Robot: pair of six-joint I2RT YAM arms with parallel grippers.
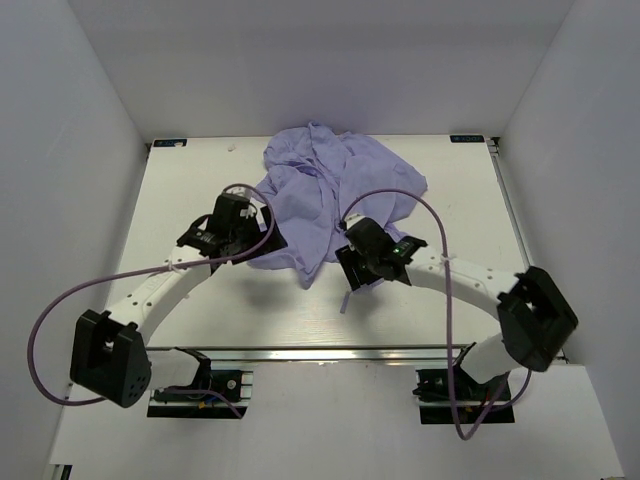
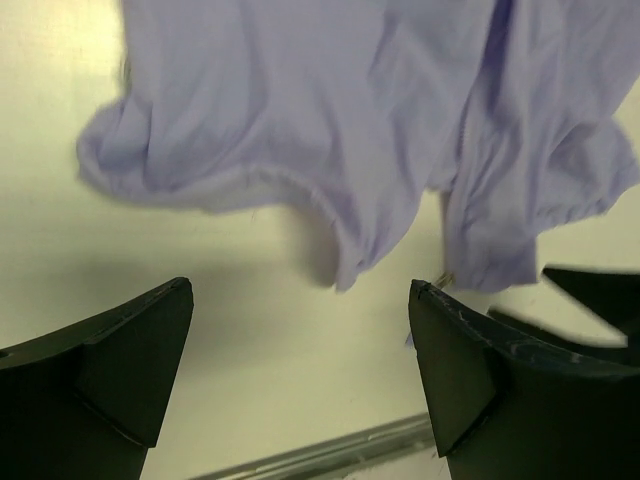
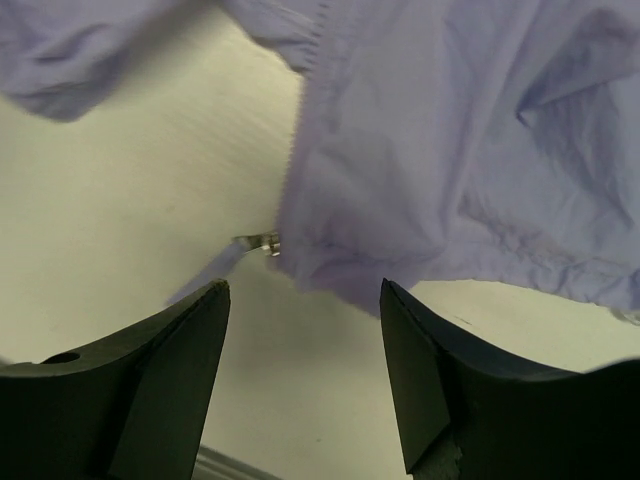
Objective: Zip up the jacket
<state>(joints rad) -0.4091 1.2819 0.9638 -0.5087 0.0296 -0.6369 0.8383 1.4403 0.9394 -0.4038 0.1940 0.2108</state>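
From above, the crumpled lavender thin-fabric jacket [image 1: 335, 190] lies on the white table [image 1: 190, 170]. Left wrist: left fingers [image 2: 120, 350] spread, empty, just short of its hem. Right wrist: right fingers [image 3: 150, 370] spread near the jacket's small metal zipper pull [image 3: 262, 241]; closing off-line could pinch cloth instead.

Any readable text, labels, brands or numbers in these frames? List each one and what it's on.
No text can be read in any view.
Jacket: no print, label or logo showing.
Zipper pull: blurred, no marking legible.
Small dark tags at the far corners of the table: too small to read.
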